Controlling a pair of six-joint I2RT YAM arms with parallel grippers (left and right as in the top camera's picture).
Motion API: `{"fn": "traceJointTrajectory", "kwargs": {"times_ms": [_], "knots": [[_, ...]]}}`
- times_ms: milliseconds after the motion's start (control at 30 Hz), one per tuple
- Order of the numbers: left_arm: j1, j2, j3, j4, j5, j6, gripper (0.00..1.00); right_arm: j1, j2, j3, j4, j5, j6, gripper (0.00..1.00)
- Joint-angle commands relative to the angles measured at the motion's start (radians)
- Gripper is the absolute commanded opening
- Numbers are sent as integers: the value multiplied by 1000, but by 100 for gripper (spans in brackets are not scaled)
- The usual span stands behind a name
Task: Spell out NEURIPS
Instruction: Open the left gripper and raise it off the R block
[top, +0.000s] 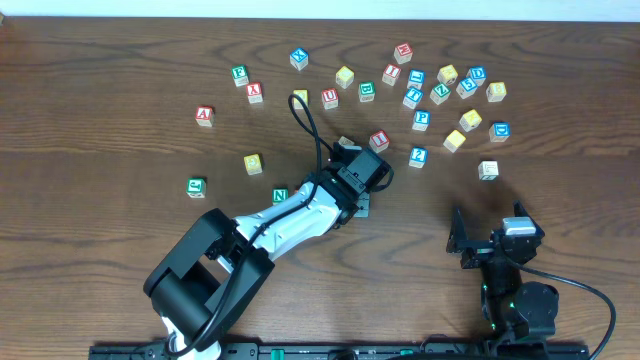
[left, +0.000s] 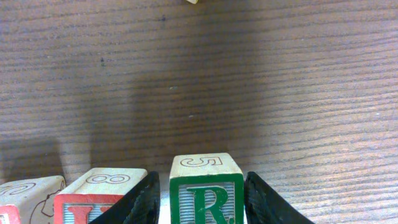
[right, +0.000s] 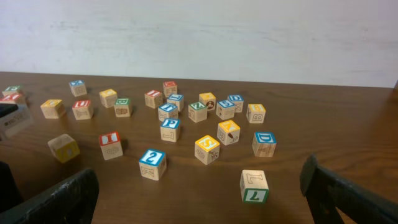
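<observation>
On wood table (left: 199, 74), left hand (left: 205, 202) straddles green R (left: 206, 167).

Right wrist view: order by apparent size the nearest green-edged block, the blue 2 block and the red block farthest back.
1. green-edged block and blue 2 block: they look about alike, so no ranking between them.
2. far red block: clearly smallest, though distance from the camera likely explains that; the cubes seem same-sized.

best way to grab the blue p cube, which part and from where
Come straight down from above on the blue P cube and pinch two opposite side faces. It sits flat and square on the table, with bare wood showing on every side, so the fingers should fit down either pair of faces.
</observation>
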Motion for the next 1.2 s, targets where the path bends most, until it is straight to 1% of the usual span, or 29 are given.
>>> {"fn": "traceJointTrajectory", "kwargs": {"times_ms": [0,400,533,800,967,1167], "knots": [[1,-41,18,-1,-32,28,43,-8,-4,-1,-5,1,14,99],[1,-108,18,0,-50,51,42,-8,-4,-1,-5,1,14,99],[1,-160,18,-2,-50,78,43,-8,-4,-1,-5,1,14,99],[1,-323,18,-40,-50,154,43,-8,-4,-1,-5,1,14,99],[1,-430,18,-68,-51,179,44,-8,-4,-1,-5,1,14,99],[1,-509,18,-85,-51,182,44,-8,-4,-1,-5,1,14,99]]}}
